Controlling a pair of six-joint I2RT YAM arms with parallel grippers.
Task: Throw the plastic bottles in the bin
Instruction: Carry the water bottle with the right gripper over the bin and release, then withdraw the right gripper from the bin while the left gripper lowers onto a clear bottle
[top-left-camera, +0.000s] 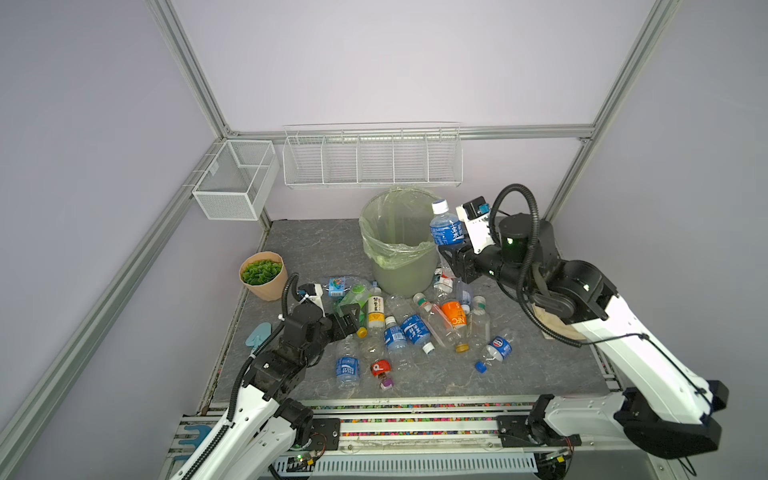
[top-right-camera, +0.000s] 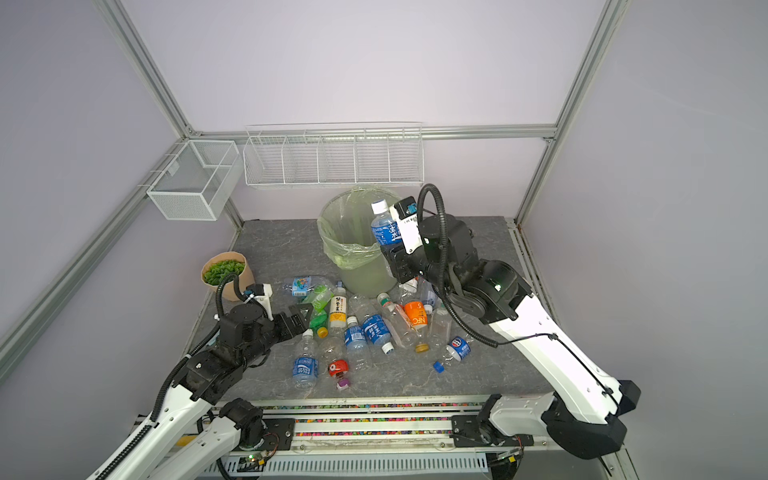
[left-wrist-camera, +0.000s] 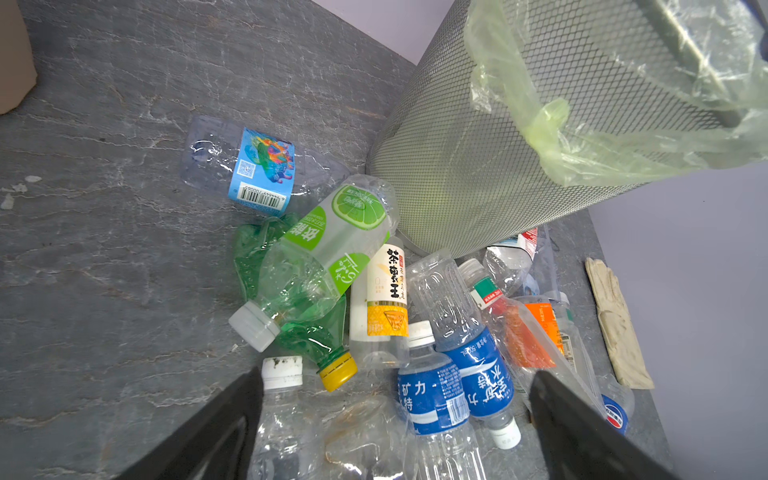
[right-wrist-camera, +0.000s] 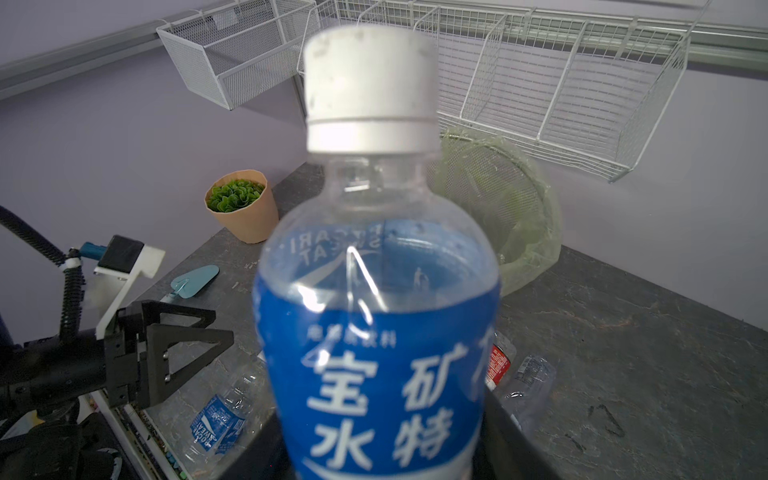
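The bin (top-left-camera: 405, 274) (top-right-camera: 368, 276) stands at the back middle of the table, a pale green bag over its rim. My right gripper (top-left-camera: 451, 249) (top-right-camera: 392, 253) (right-wrist-camera: 382, 449) is shut on a blue-labelled bottle (top-left-camera: 446, 226) (top-right-camera: 384, 228) (right-wrist-camera: 378, 291) with a white cap, held upright by the bin's right rim. Several plastic bottles (top-left-camera: 415, 328) (top-right-camera: 365, 332) lie in a heap in front of the bin. My left gripper (top-left-camera: 348, 314) (top-right-camera: 303, 318) (left-wrist-camera: 395, 386) hangs open at the heap's left side, over two blue-labelled bottles (left-wrist-camera: 453, 395) and near a crushed green bottle (left-wrist-camera: 291, 328).
A tan plant pot (top-left-camera: 263, 274) stands left of the heap, with a teal trowel (top-left-camera: 257, 334) nearer the front. White wire baskets (top-left-camera: 372, 160) (top-left-camera: 235, 178) hang on the back and left walls. A beige glove (left-wrist-camera: 619, 324) lies right of the heap.
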